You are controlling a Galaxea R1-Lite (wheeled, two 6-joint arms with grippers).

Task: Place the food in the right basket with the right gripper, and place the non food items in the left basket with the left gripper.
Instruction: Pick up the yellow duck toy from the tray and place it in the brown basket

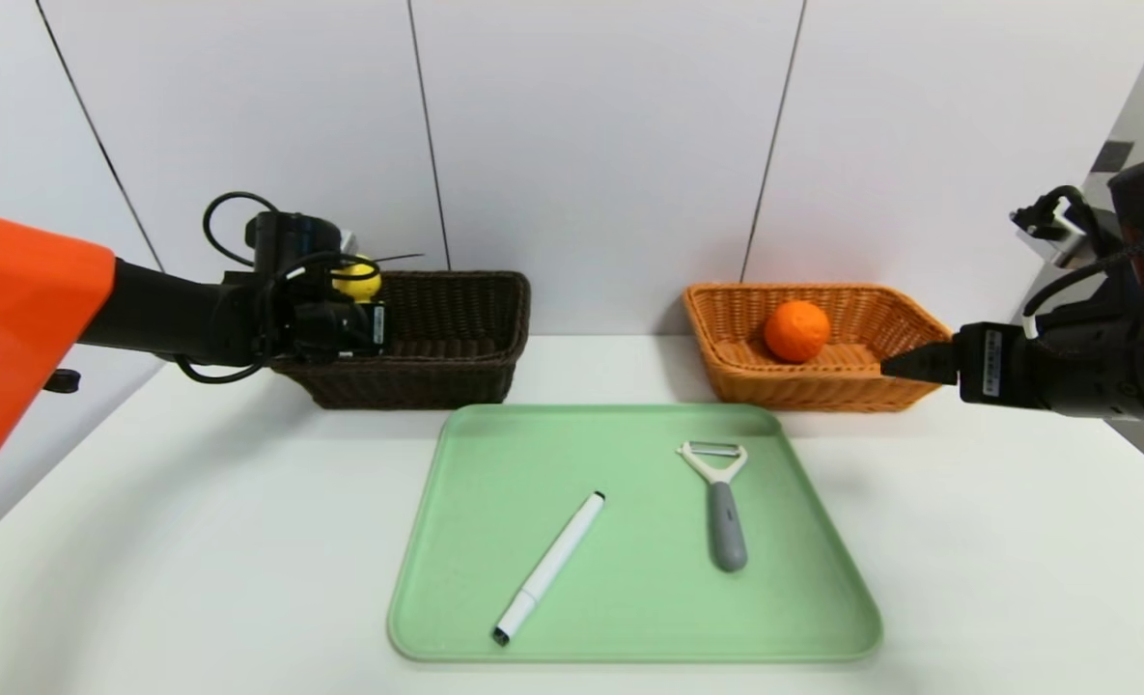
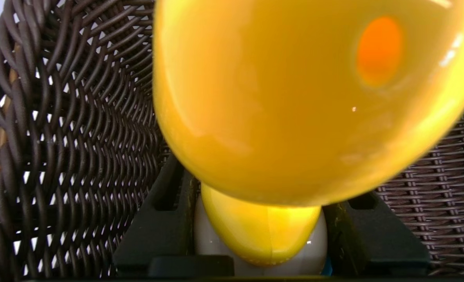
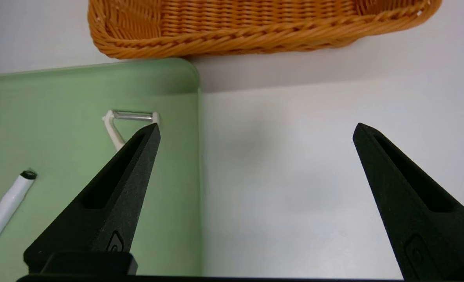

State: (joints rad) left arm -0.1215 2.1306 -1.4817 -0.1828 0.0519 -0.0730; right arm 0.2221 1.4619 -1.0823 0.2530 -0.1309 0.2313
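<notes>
The left gripper (image 1: 364,314) pinches the duck (image 1: 355,278) over the dark basket's (image 1: 456,372) left end; the drop-off step is in hand, and next calls for letting go. The orange (image 1: 796,331) sits in the tan basket (image 1: 823,386); beside that basket the right gripper (image 3: 255,133) hangs spread, empty. Right of the dark basket, pen (image 1: 549,568) and peeler (image 1: 720,500) wait on the tray (image 1: 456,618).

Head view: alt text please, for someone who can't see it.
The left end effector holds a yellow duck toy over the dark brown basket. An orange sits in the orange-tan basket; a marker and peeler lie on the green tray.
</notes>
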